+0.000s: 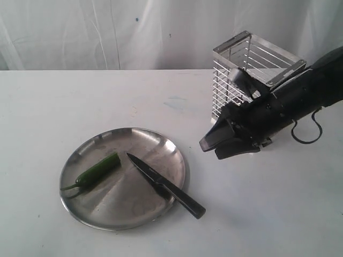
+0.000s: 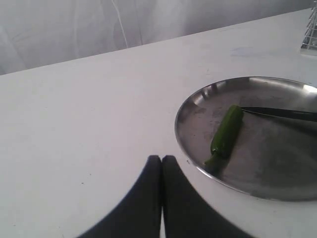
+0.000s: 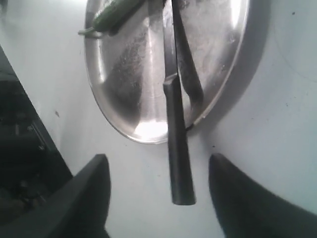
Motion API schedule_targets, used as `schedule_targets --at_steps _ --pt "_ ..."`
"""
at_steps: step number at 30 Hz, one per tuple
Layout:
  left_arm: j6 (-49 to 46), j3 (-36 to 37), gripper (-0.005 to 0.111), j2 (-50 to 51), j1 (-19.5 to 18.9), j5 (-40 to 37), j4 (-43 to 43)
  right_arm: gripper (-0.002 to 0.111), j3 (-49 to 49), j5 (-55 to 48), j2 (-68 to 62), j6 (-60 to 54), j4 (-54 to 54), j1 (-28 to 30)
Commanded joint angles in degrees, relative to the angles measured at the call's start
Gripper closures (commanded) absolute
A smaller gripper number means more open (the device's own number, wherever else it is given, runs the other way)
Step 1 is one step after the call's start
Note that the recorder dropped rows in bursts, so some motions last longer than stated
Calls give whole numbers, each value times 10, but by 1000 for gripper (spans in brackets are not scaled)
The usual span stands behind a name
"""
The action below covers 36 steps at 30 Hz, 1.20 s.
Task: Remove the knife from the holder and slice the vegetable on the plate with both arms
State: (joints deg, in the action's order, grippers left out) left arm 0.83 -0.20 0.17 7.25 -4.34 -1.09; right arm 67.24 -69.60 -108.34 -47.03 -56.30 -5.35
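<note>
Tabletop (image 1: 268, 219): carries the plate (image 1: 177, 152) toward the near edge and the holder (image 1: 222, 88) toward the far edge, on the right arm's side, standing upright and well apart from the plate.

Knife (image 1: 163, 184): lies out of the holder, flat, with the blade across the plate and the black handle jutting over the rim toward the near edge. Points its tip at the cut end of the vegetable (image 1: 99, 168), just beside it; hard to tell whether touching.

Vegetable: rests on the plate on the left arm's side, stem curling toward the rim.

Right gripper (image 1: 210, 150): hangs above the tabletop between holder and plate, aimed at the knife. Stands wide open with nothing in its grasp. Seen from its own wrist (image 3: 157, 156), frames the end of the knife (image 3: 178, 158) between its fingers (image 3: 94, 188), each clear of the handle, with the plate (image 3: 233, 64) and vegetable (image 3: 114, 12) beyond.

Left gripper (image 2: 161, 159): sits fully closed, fingers pressed together, empty. Hovers over bare tabletop just outside the rim of the plate (image 2: 198, 96), near the stem end of the vegetable (image 2: 227, 131), with the knife (image 2: 282, 114) tip and a corner of the holder (image 2: 311, 29) further off. Falls outside the exterior view.
</note>
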Motion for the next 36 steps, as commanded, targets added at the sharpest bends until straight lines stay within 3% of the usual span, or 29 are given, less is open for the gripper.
schedule_targets --at_steps 1,12,17,29,36 --pt "4 2 107 -2 2 0 1 53 30 -4 18 10 -17 3" --pt "4 2 107 -2 2 0 1 53 43 -4 27 19 -44 3" --pt "4 2 107 -2 2 0 1 53 35 -4 27 67 -3 3" --pt "4 2 107 -2 2 0 1 53 13 -4 27 46 36 -71" --pt "4 2 107 -2 2 0 1 53 13 -4 -5 36 50 -77"
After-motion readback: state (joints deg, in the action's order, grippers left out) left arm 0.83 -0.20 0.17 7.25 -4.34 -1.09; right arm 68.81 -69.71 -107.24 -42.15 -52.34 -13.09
